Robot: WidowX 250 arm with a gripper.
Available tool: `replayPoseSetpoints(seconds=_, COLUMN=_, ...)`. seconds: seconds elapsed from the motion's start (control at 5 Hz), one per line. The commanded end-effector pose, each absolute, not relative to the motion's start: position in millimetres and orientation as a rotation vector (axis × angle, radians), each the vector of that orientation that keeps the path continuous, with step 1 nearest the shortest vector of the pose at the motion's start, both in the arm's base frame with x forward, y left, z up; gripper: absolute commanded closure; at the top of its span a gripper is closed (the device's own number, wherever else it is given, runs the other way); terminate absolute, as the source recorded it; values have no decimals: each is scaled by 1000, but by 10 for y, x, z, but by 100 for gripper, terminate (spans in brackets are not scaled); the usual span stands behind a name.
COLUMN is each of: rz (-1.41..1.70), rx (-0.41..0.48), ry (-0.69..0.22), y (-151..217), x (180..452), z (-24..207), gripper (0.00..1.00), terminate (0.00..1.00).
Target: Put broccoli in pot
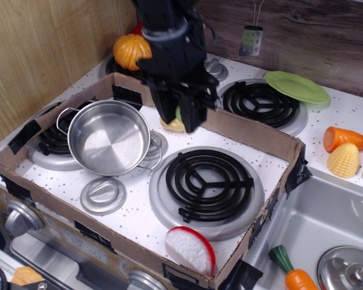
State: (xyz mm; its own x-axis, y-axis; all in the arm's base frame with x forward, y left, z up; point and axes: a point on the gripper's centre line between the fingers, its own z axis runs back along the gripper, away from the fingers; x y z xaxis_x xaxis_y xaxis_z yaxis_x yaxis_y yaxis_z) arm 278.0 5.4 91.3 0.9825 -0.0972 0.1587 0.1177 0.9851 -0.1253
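Note:
The broccoli (pixel 179 113) shows only as a pale-green sliver between the black fingers of my gripper (pixel 181 123). The gripper is shut on it and holds it in the air, above the back of the cardboard tray. The shiny steel pot (pixel 107 136) with wire loop handles stands empty on the left burner, to the left of and lower than the gripper. Most of the broccoli is hidden by the fingers.
A yellowish toy potato (pixel 172 125) lies just under the gripper. A grey stove knob (pixel 103 194) lies in front of the pot. The cardboard tray wall (pixel 254 134) rings the stove. An orange pumpkin (pixel 132 51), a green plate (pixel 296 86), a carrot (pixel 345 137) and a red-rimmed slice (pixel 189 249) are around.

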Motion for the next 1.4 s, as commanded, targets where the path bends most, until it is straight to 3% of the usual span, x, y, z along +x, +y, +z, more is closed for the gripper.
replayPoseSetpoints(seconds=0.0, rz=-67, rx=-136, ry=-119, y=583, x=2634, z=1027, gripper=100, terminate=0)
replayPoseSetpoints(seconds=0.4, rz=-57, rx=-156, ry=-153, y=1077, x=2540, z=919, gripper=100, terminate=0)
replayPoseSetpoints(seconds=0.6, rz=-55, rx=-189, ry=-133, y=1093, x=2544, z=891, gripper=0, terminate=0)
replayPoseSetpoints(seconds=0.8, rz=-82, rx=-187, ry=-185, y=1027, x=2566, z=883, gripper=0, terminate=0)
replayPoseSetpoints(seconds=1.2, rz=-82, rx=-187, ry=-185, y=1027, x=2566, z=883, gripper=0, terminate=0)
